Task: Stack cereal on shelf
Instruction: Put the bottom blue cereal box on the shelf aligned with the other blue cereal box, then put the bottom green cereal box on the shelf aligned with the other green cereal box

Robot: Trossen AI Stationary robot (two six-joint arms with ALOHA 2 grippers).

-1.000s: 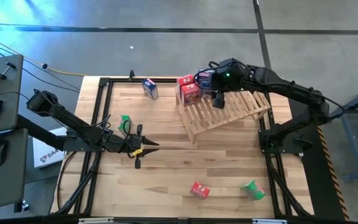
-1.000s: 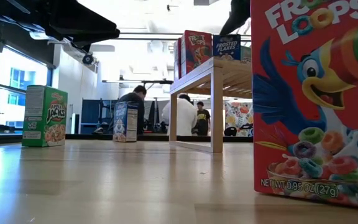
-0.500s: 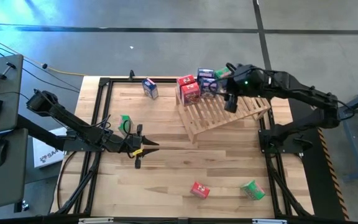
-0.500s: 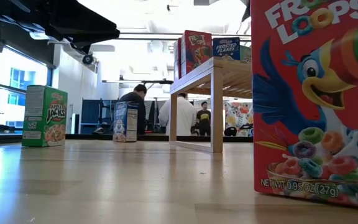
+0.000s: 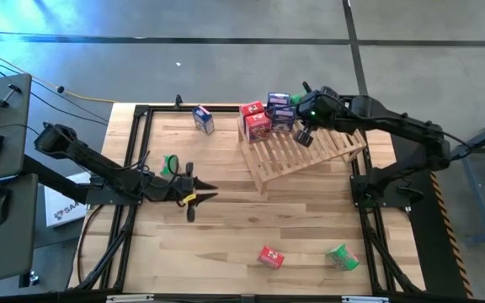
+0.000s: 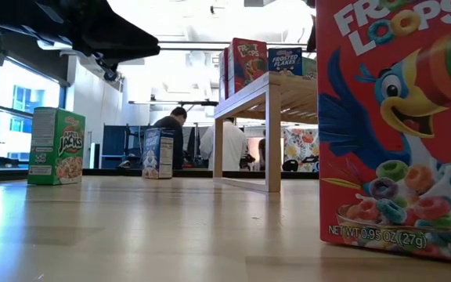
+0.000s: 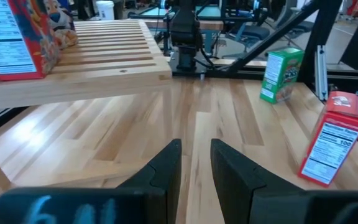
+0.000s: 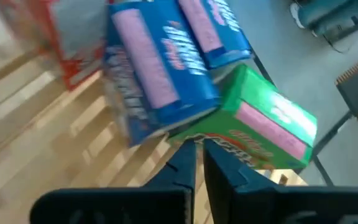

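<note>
The shelf (image 5: 306,153), a slatted wooden ramp, stands at the table's far right. On its high end stand two red cereal boxes (image 5: 255,120), two blue ones (image 5: 279,110) and a green one (image 8: 272,127). My right gripper (image 5: 303,135) hovers shut over the slats just right of these boxes, with nothing between its fingers. My left gripper (image 7: 195,163) is level above the table's left middle, narrowly open and empty. Loose boxes stand on the table: blue (image 5: 203,119), green (image 5: 169,163), red (image 5: 270,257) and green (image 5: 342,257).
The table's black frame rails (image 5: 133,151) run along its edges. The right arm's base (image 5: 377,187) stands beside the shelf. Bare planks (image 5: 251,219) lie between my left gripper and the near boxes. In the low view, people stand in the room behind the table.
My right gripper has drawn back from a blue box on the shelf's high end, toward the table's right, and its wrist has rolled. The blue box now stands with other boxes on the shelf.
</note>
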